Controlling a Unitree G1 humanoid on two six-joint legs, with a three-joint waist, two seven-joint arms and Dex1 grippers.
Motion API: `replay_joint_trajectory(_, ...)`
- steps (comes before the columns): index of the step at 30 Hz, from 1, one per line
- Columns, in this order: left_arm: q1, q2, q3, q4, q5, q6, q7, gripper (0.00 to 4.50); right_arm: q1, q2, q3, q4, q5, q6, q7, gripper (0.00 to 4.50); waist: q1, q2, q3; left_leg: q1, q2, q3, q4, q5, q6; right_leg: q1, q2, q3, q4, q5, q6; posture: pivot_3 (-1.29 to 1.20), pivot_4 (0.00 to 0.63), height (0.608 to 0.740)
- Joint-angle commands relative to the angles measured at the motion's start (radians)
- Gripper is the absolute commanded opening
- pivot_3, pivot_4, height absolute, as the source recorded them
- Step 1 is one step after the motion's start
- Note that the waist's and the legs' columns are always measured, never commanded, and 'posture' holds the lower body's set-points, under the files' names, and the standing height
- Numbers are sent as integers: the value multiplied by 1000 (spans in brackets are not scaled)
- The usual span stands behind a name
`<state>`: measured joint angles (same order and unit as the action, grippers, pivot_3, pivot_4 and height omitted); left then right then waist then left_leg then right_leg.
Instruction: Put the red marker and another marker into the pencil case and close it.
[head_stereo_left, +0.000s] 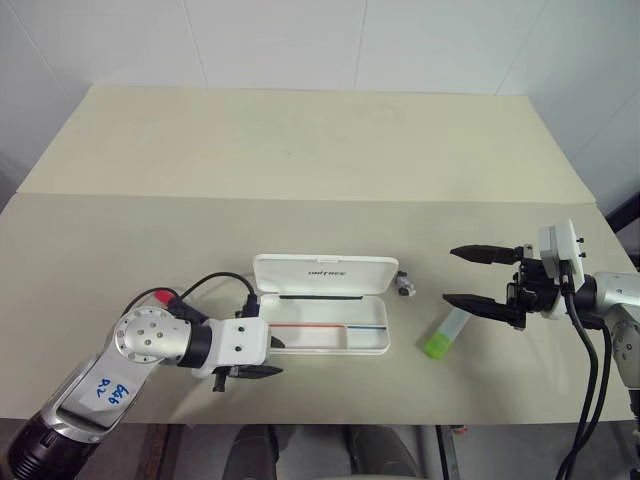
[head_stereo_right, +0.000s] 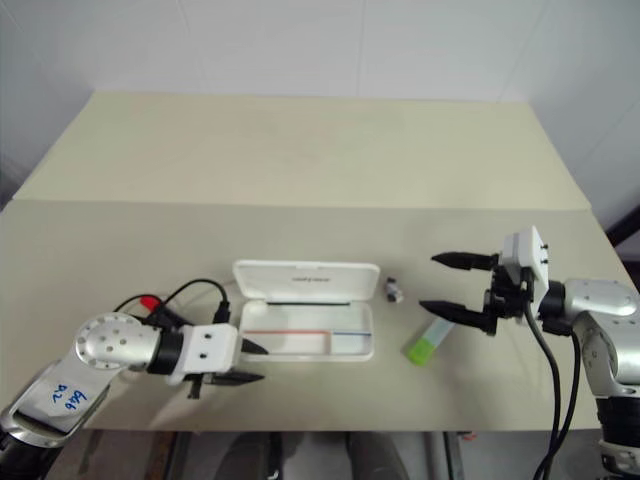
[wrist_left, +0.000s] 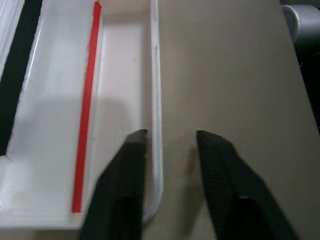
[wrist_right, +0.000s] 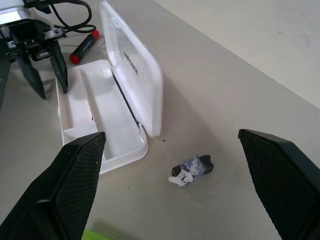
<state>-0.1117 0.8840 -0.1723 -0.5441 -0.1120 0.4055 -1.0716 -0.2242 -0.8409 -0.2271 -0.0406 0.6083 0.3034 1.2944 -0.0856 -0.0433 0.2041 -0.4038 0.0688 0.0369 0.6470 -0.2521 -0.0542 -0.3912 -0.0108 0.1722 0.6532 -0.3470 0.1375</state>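
The pencil case (head_stereo_left: 322, 318) is lying open near the front of the table (head_stereo_left: 300, 150), lid tipped back, and its tray is looking empty apart from the printed red and blue stripe, so neither marker is in yet and closing is waiting on both. The red marker (wrist_right: 83, 46) is lying on the table just off the case's left end, behind the left gripper (head_stereo_left: 262, 358). The green-capped highlighter (head_stereo_left: 445, 333) is resting on the table to the right of the case. A small dark clip-like scrap (head_stereo_left: 404, 287), too small to identify for sure, is sitting just off the case's right end.

The left gripper is hanging over the case's left front corner, its fingers (wrist_left: 125, 175) partly parted and straddling the tray's front wall, holding nothing. The right gripper (head_stereo_left: 476, 278) is hovering right of the case, behind the highlighter, jaws spread wide and empty.

Behind the case the table is offering plenty of free room. In front of the case the table edge is running close, so the left arm is working with little margin there.
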Motion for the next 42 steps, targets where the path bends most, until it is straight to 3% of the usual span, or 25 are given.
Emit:
replay_joint_trajectory(1,8,17,10,-31,-11,12,3,2920,-7,-4,-30,-7,4,-20,-2,4500,0,0,0,0,0,0,0,0,0,0,0,0,0,0,0,0,150,740)
replay_joint_trajectory(6,10,-1,9,-61,-41,20,2,4454,-11,-1,-28,-2,3,-21,0,4500,1,0,0,0,0,0,0,0,0,0,0,0,0,0,0,0,150,740)
replay_joint_trajectory(19,-1,-85,157,-217,-189,236,179,4454,-7,-17,-14,12,11,13,41,4500,2,0,0,0,0,0,1,0,0,0,0,0,0,0,0,0,150,740)
replay_joint_trajectory(27,8,-278,454,-370,-410,506,445,4454,-77,-29,17,97,-10,10,96,4500,1,0,0,0,0,-1,2,0,0,1,0,-1,1,1,2,0,150,740)
replay_joint_trajectory(30,43,-238,554,-388,-437,536,454,4454,-108,-36,33,144,-29,-1,124,4500,1,0,0,1,0,-1,2,0,0,1,0,-1,1,1,2,0,150,740)
replay_joint_trajectory(35,174,-76,719,-298,-434,369,230,4454,-181,-24,68,214,-60,-19,152,4500,-4,0,0,1,-1,0,1,0,0,1,0,-1,0,1,1,0,150,740)
replay_joint_trajectory(39,253,64,794,-111,-368,183,30,4454,-219,-10,92,246,-75,-31,165,4500,-3,0,0,1,0,0,1,0,0,0,0,-1,0,-6,-12,0,150,740)
replay_joint_trajectory(42,275,163,773,59,-311,36,-107,4454,-232,0,103,254,-82,-35,164,4500,-1,0,0,1,0,1,0,0,-1,0,-1,-1,-1,-8,-16,0,150,740)
